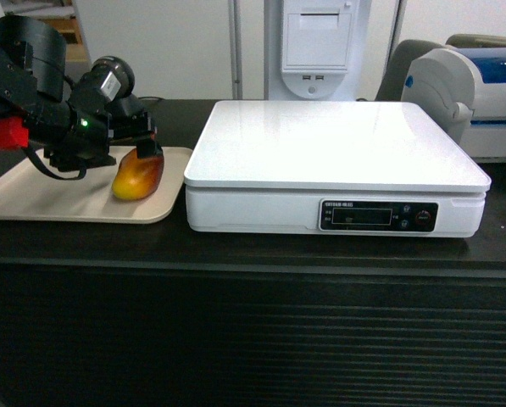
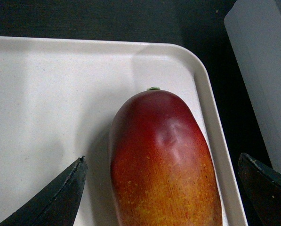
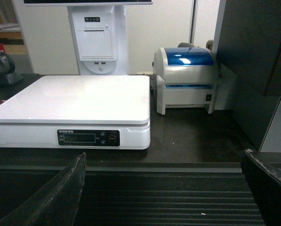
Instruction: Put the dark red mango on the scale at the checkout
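Observation:
The dark red mango (image 1: 138, 175) lies on a beige tray (image 1: 32, 203) at the left of the black checkout (image 1: 253, 339). Close up, the mango (image 2: 164, 155) is red with an orange-yellow lower part, near the tray's (image 2: 46, 94) right rim. My left gripper (image 2: 161, 160) is open and straddles the fruit, with a gap on each side. In the head view the left gripper (image 1: 144, 144) hovers at the mango's far end. The white scale (image 1: 337, 161) stands to the right with a bare top. My right gripper (image 3: 164, 154) is open in front of the counter, holding nothing.
A grey-white printer with a blue stripe (image 1: 481, 93) stands at the back right, beside the scale (image 3: 79, 99). A white receipt printer on a stand (image 1: 316, 47) rises behind the scale. A dark cabinet wall (image 3: 253, 70) closes off the right side.

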You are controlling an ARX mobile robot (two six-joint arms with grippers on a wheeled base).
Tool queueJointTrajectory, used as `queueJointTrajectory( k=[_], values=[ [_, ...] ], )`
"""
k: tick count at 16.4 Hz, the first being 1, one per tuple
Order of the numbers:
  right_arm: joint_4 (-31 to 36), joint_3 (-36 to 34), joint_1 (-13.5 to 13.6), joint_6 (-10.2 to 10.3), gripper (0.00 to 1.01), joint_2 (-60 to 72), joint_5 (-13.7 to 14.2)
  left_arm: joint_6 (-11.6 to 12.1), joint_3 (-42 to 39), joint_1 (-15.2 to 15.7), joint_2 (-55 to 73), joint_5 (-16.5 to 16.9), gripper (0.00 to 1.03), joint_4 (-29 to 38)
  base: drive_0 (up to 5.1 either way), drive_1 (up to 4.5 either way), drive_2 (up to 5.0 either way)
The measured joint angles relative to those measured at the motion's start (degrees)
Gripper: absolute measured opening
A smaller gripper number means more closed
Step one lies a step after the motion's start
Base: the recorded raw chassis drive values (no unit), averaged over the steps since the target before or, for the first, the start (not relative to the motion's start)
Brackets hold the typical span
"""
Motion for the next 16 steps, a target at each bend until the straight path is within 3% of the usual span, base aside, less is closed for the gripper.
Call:
queueJointTrajectory(
  k=[2,3,4,5,6,9,10,16],
  values=[
    [0.0,0.0,0.0,0.0,0.98,0.0,0.0,2.3,3.7,-0.4,1.8,-1.3,0.98,-4.4,0.0,0.0,0.0],
    [0.0,0.0,0.0,0.0,0.98,0.0,0.0,5.6,7.6,-0.9,4.0,-2.4,0.98,-8.8,0.0,0.0,0.0],
    [0.0,0.0,0.0,0.0,0.98,0.0,0.0,11.8,10.6,-1.6,6.2,-3.9,0.98,-13.5,0.0,0.0,0.0],
    [0.0,0.0,0.0,0.0,0.98,0.0,0.0,13.4,11.1,-1.8,6.6,-4.8,0.98,-14.4,0.0,0.0,0.0],
    [0.0,0.0,0.0,0.0,0.98,0.0,0.0,14.4,11.1,-2.0,6.6,-4.7,0.98,-14.5,0.0,0.0,0.0],
    [0.0,0.0,0.0,0.0,0.98,0.0,0.0,15.2,11.1,-2.1,6.6,-5.1,0.71,-14.1,0.0,0.0,0.0],
    [0.0,0.0,0.0,0.0,0.98,0.0,0.0,15.4,11.1,-2.0,6.6,-5.2,0.67,-13.9,0.0,0.0,0.0],
    [0.0,0.0,0.0,0.0,0.98,0.0,0.0,16.3,6.7,-2.0,4.2,-6.4,0.63,-10.8,0.0,0.0,0.0]
  ],
)
